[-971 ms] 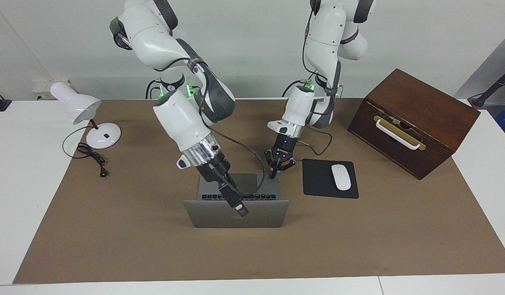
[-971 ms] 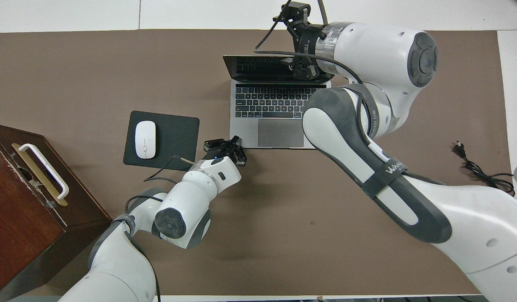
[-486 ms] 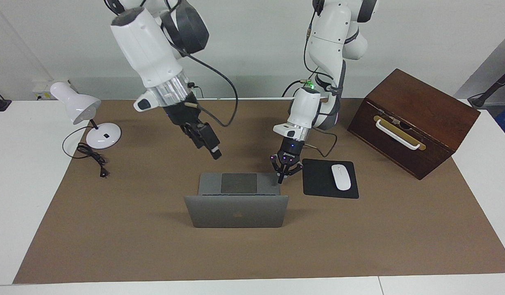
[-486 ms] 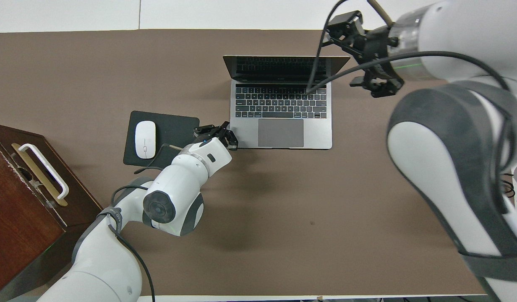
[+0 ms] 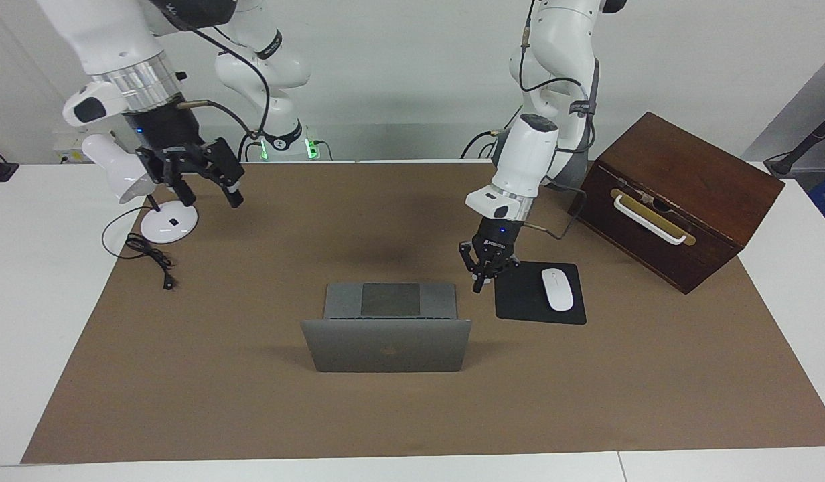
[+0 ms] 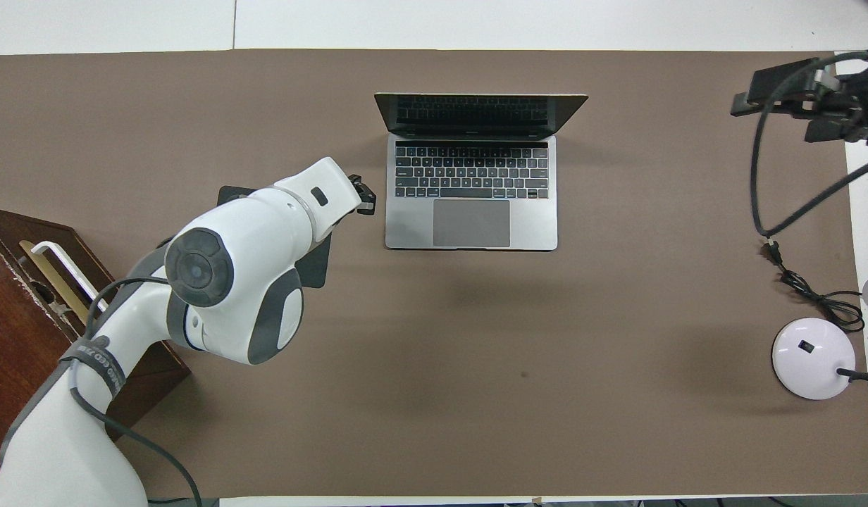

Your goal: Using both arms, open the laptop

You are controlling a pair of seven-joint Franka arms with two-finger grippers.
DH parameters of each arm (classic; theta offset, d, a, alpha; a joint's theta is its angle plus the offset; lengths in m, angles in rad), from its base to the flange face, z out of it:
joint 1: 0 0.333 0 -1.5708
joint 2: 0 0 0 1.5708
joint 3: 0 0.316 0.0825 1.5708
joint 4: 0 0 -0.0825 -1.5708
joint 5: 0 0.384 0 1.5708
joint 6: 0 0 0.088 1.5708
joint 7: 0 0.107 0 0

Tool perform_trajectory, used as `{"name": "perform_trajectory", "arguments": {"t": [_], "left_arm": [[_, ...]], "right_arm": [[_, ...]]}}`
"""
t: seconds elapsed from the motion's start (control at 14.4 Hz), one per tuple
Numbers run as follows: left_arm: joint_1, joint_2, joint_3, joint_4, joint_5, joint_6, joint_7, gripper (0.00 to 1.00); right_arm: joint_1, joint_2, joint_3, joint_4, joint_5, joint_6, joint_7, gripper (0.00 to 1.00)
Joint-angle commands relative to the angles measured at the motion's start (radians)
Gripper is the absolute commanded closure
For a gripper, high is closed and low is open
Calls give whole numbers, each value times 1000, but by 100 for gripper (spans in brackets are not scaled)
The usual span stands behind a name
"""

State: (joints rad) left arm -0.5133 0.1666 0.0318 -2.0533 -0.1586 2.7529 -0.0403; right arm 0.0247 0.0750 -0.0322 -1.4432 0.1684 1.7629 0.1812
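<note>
Item: laptop (image 5: 386, 335), lid raised, keyboard bared, opening seemingly complete; my left jaws (image 5: 480, 284) clenched empty beside it, my right jaws (image 5: 208, 193) spread, well apart.

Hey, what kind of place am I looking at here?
Probably a robotics lab set up as a mock desk: two white arms stand over a brown mat with an open laptop, a mouse and a desk lamp.

Matt metal laptop (image 5: 386, 345), glossy wooden box (image 5: 673, 201), smooth plastic mouse (image 5: 557, 289).
</note>
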Motion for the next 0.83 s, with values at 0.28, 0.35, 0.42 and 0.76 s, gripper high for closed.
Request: {"name": "perform_trajectory", "arguments": {"t": [0.28, 0.35, 0.42, 0.76], "left_arm": [[97, -79, 17, 191, -1, -540, 8, 100], [116, -100, 19, 208, 5, -602, 8, 97], [140, -117, 19, 217, 39, -657, 10, 81], [268, -211, 22, 228, 90, -817, 10, 0]], "right_arm": [[-14, -52, -38, -115, -141, -31, -247, 0], [-15, -60, -40, -132, -142, -37, -255, 0], [-17, -66, -40, -143, -148, -43, -270, 0], [-40, -75, -38, -201, -164, 0, -281, 0]]}}
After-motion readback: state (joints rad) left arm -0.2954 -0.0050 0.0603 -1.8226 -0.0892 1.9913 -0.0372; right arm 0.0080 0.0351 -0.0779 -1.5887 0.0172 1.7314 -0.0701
